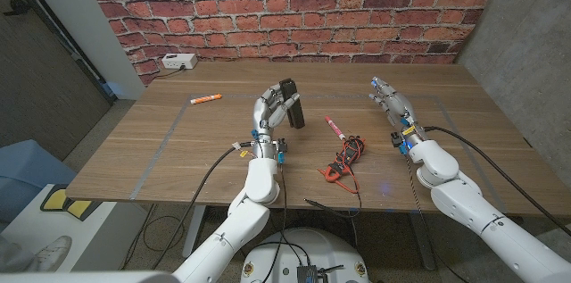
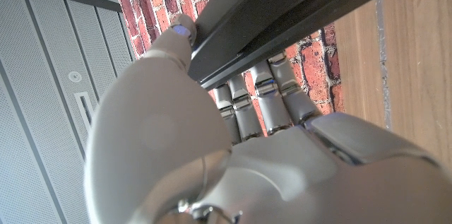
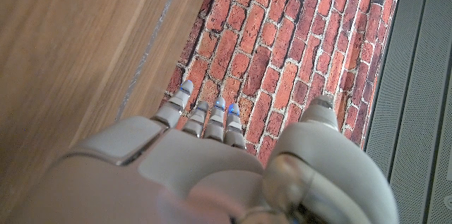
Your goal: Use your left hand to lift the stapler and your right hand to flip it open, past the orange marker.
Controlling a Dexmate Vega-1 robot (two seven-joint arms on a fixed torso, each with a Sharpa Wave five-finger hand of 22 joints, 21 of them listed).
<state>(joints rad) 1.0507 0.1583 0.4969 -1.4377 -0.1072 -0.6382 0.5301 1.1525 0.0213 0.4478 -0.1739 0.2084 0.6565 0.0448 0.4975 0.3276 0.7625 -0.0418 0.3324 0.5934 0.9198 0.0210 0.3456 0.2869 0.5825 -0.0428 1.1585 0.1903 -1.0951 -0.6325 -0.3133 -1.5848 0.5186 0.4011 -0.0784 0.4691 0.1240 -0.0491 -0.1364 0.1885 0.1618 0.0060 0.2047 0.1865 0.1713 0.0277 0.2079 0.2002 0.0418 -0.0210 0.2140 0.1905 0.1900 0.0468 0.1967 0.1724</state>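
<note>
Left hand (image 1: 272, 109) gripping black stapler (image 1: 292, 103) upright near counter (image 1: 223, 153) middle. Right hand (image 1: 393, 104) empty, fingers apart, well apart toward far right edge. Orange marker (image 1: 206, 99) lying far-left; red pen and bundle of red and black cable between hands.

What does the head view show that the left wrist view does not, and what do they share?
Head view alone: the whole wooden table, the orange marker near its far left, a red pen, a bundle of red and black cable, a white box by the wall, and the right hand, holding nothing.

Left wrist view alone: a close look at the fingers wrapped behind the stapler's body, thumb on the other side.

Both: the left hand gripping the black stapler, and the brick wall.
</note>
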